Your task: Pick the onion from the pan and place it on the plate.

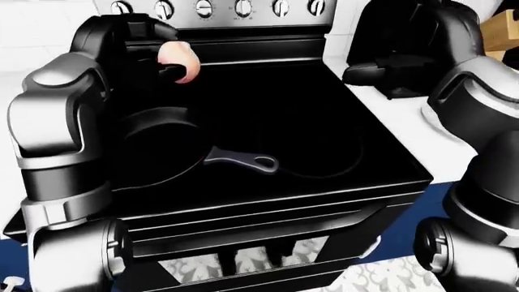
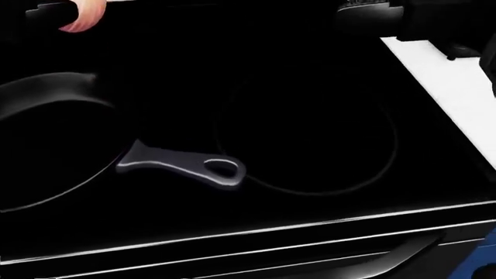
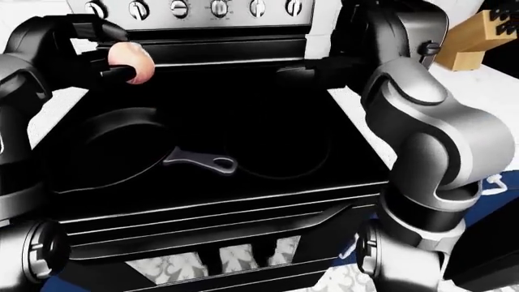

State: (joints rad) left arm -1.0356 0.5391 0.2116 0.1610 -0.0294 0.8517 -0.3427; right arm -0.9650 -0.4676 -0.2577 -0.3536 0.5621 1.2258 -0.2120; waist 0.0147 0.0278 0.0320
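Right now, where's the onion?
Upper left of the left-eye view: the onion is in the left hand, lifted above the pan, just below the stove knobs.
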